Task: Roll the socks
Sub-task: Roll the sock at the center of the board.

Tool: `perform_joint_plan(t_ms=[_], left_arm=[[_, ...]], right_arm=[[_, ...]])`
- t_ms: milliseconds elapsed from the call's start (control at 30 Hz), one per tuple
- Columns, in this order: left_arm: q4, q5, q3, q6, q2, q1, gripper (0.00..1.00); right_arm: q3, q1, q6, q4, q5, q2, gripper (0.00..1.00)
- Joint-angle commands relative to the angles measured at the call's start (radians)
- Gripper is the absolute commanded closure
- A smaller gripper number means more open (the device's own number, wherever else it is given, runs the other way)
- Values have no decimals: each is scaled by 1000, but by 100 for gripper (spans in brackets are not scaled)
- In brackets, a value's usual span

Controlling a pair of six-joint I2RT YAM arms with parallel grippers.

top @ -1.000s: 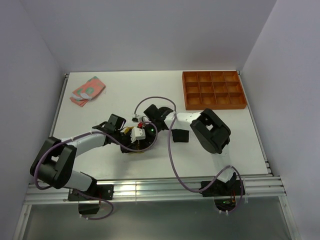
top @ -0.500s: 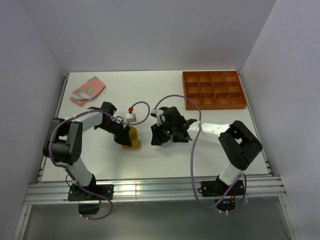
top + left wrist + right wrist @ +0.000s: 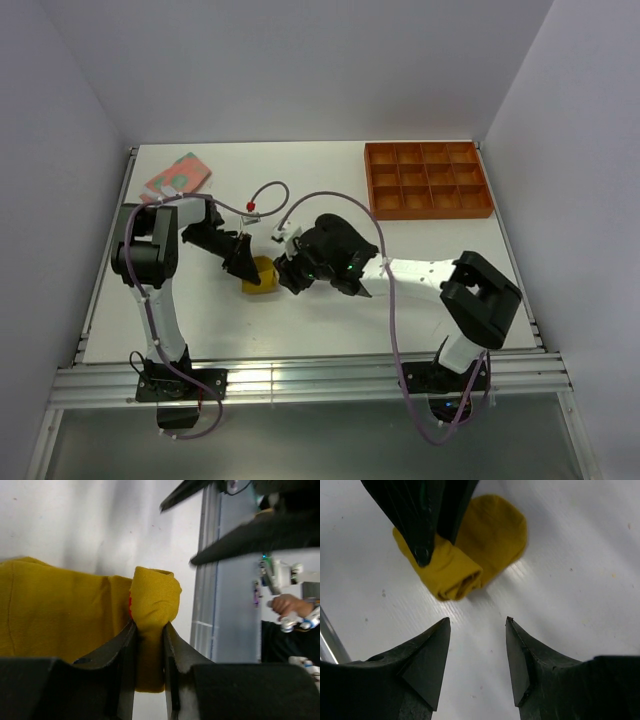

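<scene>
- White tabletop (image 3: 320, 325) fills the top view, closed in by pale walls (image 3: 300, 70); an orange tray (image 3: 428, 180) of square compartments sits in the upper right.
- The mustard-yellow sock (image 3: 263, 279) lies just left of centre, between the two grippers. It is partly rolled, and the rolled end (image 3: 454, 576) shows in the upper middle of the right wrist view, with the flat rounded part behind it.
- The left gripper (image 3: 245, 266) reaches in from the left and is clamped on a fold of that sock. In the left wrist view both fingers (image 3: 123, 650) press the bunched fabric at lower centre (a sliver of red-brown tag (image 3: 130, 605) peeks out just above them).
- The right gripper (image 3: 284, 277) stands just right of the sock with its jaws parted and nothing between them. Its fingertips (image 3: 442, 630) sit at the bottom of the right wrist view over bare table, near the roll but apart from it.
- The pink sock (image 3: 177, 178) with green patches rests in the upper left of the top view, well apart from both grippers.
</scene>
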Motion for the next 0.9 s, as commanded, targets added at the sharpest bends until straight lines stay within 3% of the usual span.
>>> perform_joint_plan(t_ms=[0,267,467,867], left_arm=[[-108,97,24,32,39,-1,100],[-85,94,5,2,120,3,100],[18,65,-18,-107,122,2,100],[16,46,-8,-112,139,-4,100]], right_arm=[[58,41,-51,104,90,55,43],[75,101,-123,164,79,137,39],[69,122,-143,175,82,143,39],[167,165,-197,85,34,235,39]])
